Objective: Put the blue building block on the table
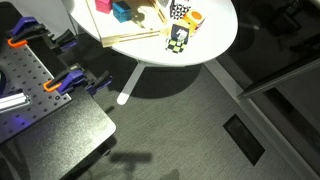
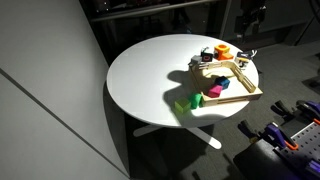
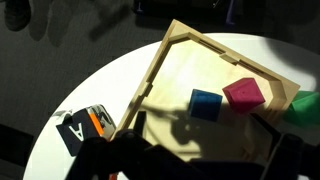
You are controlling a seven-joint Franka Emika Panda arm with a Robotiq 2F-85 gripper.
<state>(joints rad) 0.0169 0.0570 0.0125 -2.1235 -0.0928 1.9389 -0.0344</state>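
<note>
The blue building block (image 3: pixel 205 103) lies inside the shallow wooden tray (image 3: pixel 160 75) on the round white table (image 3: pixel 70 95), next to a pink block (image 3: pixel 244 95). In the wrist view my gripper (image 3: pixel 205 150) is open and empty. Its dark fingers hang above the tray floor, just short of the blue block. The blue block also shows in an exterior view (image 1: pixel 121 12), in the tray (image 1: pixel 135 36) on the table (image 1: pixel 215 42). In an exterior view the tray (image 2: pixel 238 97) lies partly in shadow and the blue block is clear. My gripper does not show clearly in either exterior view.
A green block (image 3: pixel 308 108) lies beyond the tray's corner, and also shows in an exterior view (image 2: pixel 185 103). A lettered block (image 3: pixel 82 128) lies outside the tray. Checkered cubes (image 1: pixel 178 38) and an orange piece (image 1: pixel 194 17) sit on the table. A grey perforated bench (image 1: pixel 40 100) with orange clamps stands nearby.
</note>
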